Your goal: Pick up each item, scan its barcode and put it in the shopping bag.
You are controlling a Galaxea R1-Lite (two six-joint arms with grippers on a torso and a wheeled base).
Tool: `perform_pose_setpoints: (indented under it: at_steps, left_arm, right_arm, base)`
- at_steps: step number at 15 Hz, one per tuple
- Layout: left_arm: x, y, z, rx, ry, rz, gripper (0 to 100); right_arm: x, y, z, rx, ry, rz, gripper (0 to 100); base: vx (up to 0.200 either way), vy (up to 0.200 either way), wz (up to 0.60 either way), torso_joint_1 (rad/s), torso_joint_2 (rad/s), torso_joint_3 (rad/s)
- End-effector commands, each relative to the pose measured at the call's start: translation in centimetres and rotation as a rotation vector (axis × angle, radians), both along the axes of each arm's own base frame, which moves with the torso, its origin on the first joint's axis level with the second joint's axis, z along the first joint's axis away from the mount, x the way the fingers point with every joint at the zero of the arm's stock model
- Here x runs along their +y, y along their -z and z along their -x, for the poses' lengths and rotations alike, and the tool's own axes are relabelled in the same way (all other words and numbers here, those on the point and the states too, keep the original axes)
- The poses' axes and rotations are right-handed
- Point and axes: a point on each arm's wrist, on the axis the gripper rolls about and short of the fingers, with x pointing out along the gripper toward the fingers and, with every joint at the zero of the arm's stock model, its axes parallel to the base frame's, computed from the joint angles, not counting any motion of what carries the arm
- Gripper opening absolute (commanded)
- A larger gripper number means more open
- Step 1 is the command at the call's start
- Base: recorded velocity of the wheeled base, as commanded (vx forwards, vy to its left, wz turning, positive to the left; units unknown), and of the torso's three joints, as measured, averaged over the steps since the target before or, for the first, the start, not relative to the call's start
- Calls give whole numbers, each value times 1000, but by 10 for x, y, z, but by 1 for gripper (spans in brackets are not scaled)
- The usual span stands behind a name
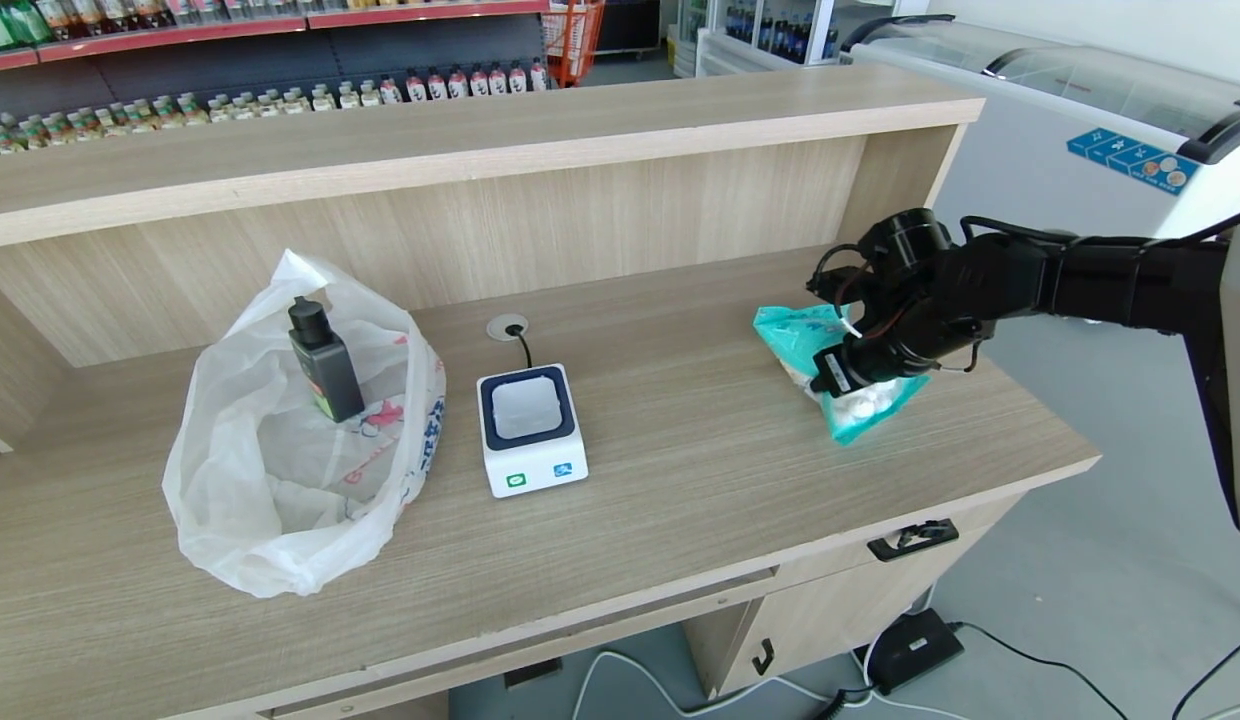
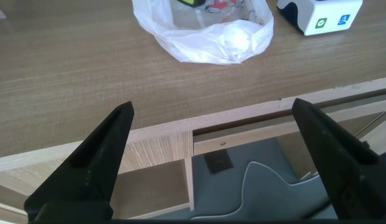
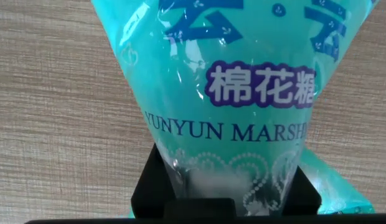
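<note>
A teal marshmallow bag [image 1: 795, 335] [image 3: 243, 93] lies on the right end of the wooden counter [image 1: 720, 480]. My right gripper [image 1: 862, 380] [image 3: 227, 196] is shut on its lower end. The white barcode scanner [image 1: 530, 430] [image 2: 320, 12] stands at the middle of the counter, well to the left of the held bag. Further left the white plastic shopping bag [image 1: 280, 480] [image 2: 205, 37] sits open with a dark bottle [image 1: 323, 365] standing inside it. My left gripper [image 2: 211, 112] is open and empty, low in front of the counter's front edge, before the shopping bag.
A raised wooden back wall [image 1: 480, 200] runs along the far side of the counter. A cable hole [image 1: 507, 326] with the scanner's cord lies behind the scanner. Below the front edge are a drawer with a black handle [image 1: 912, 538] and floor cables.
</note>
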Motion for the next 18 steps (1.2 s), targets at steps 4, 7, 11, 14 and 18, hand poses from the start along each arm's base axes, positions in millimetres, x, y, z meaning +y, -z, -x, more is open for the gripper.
perform_pose_setpoints:
  at_steps: [4,7,11,14,18]
  left_arm:
    - [0,0,0,0,0,0,100]
    - [0,0,0,0,0,0,100]
    - [0,0,0,0,0,0,100]
    - [0,0,0,0,0,0,100]
    - [0,0,0,0,0,0,100]
  right_arm:
    - [11,-10,8,-13,-29,0,0]
    - [15,-26,23,-4,-31,9,0]
    - [9,-45,44,52,-33,20,0]
    - [13,-53,50,42,-18,-7,0]
    - [19,-51,51,59,7,-32,0]
  base:
    - [0,0,0,0,0,0]
    - [0,0,0,0,0,0]
    - [0,0,0,0,0,0]
    - [0,0,0,0,0,0]
    - [0,0,0,0,0,0]
